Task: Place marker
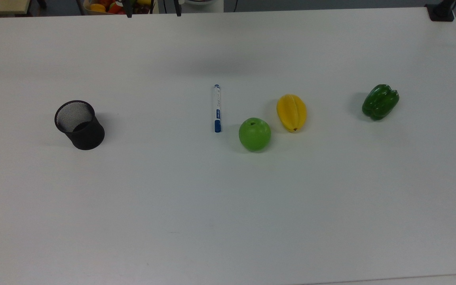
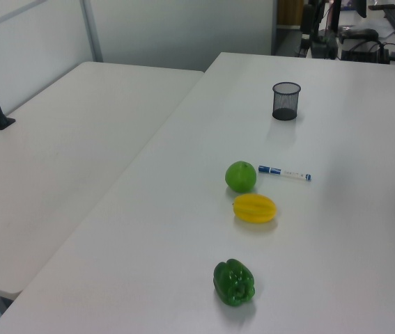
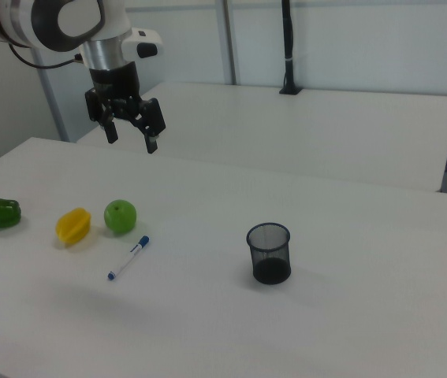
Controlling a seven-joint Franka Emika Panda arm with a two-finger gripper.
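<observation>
Mesh cup (image 1: 79, 124), black and upright, is standing alone toward the top view's left on the white bench (image 1: 228, 206), well apart from everything else. Moving rightward in the top view, the marker (image 1: 217, 107) is lying flat near the middle of the bench, its long axis running up and down the frame, with the blue cap at the lower end and a small blue tip at the upper end. Just beside the capped end, without touching it, a green apple (image 1: 255, 134) is sitting stem up. A yellow starfruit (image 1: 291, 112) is lying near the apple's upper right, and a green bell pepper (image 1: 380, 101) is resting farther to the top view's right, apart from the rest. Nothing is lying on the bare stretch of bench between the marker and the cup.

In the right view the order is running the other way: pepper (image 3: 2, 213), starfruit (image 3: 73, 226), apple (image 3: 120, 216), marker (image 3: 128, 257), then cup (image 3: 269, 253). There the gripper (image 3: 132, 137) is hanging in the air above and behind the fruit, well clear of the bench, wrist pointing downward and slightly tilted. Its jaws are spread apart and holding nothing. The arm's white and grey links are reaching in from the right view's upper left corner.
</observation>
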